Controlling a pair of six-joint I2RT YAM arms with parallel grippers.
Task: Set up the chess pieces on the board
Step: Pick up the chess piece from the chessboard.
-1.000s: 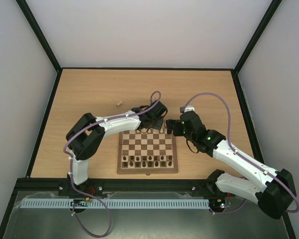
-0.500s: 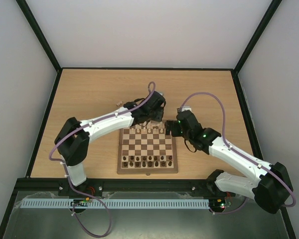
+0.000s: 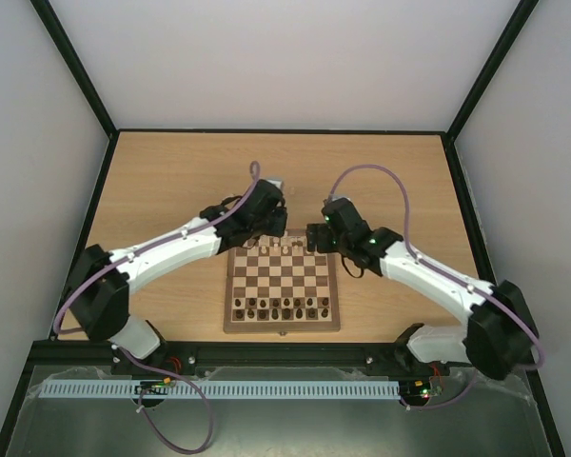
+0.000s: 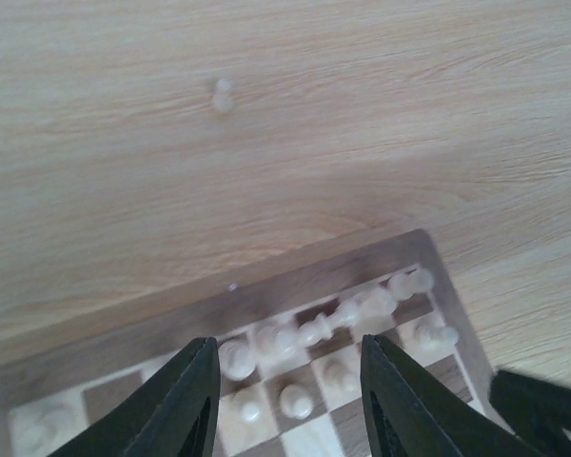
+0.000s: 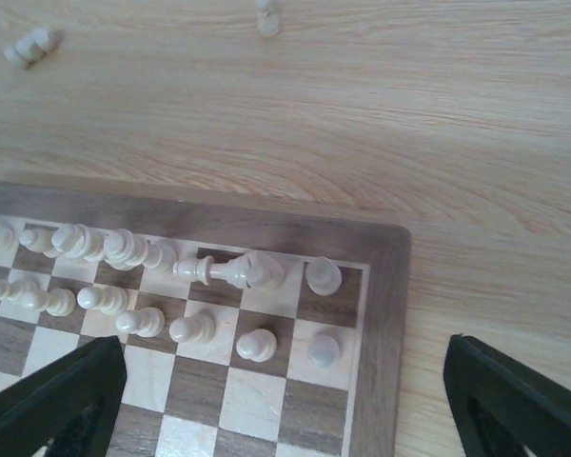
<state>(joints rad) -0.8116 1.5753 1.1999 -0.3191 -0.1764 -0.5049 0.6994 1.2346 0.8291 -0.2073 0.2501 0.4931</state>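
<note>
From above, we see the board (image 3: 282, 327) lying between the two arms. The dark pieces (image 3: 281, 307) are lined up in its two near rows and the pale pieces (image 3: 281, 249) are gathered along its far rows. The left gripper (image 3: 269, 230) and the right gripper (image 3: 312, 238) both hang over that far edge, too small here for us to read their jaws. In the left wrist view, the left gripper (image 4: 285, 400) has its jaws partly apart with nothing between them, above the pale rows. A loose pale piece (image 4: 223, 95) lies on the tabletop (image 4: 428, 114), well apart from the board. In the right wrist view, the right gripper (image 5: 285, 409) is spread wide and holds nothing. A toppled piece (image 5: 226, 270) lies on its side in the back row, and stray pale pieces (image 5: 29, 45) rest on the table beyond the frame. We judge the dark side finished and the pale side nearly so. What is left is to stand the toppled piece up and bring the strays onto their squares.
</note>
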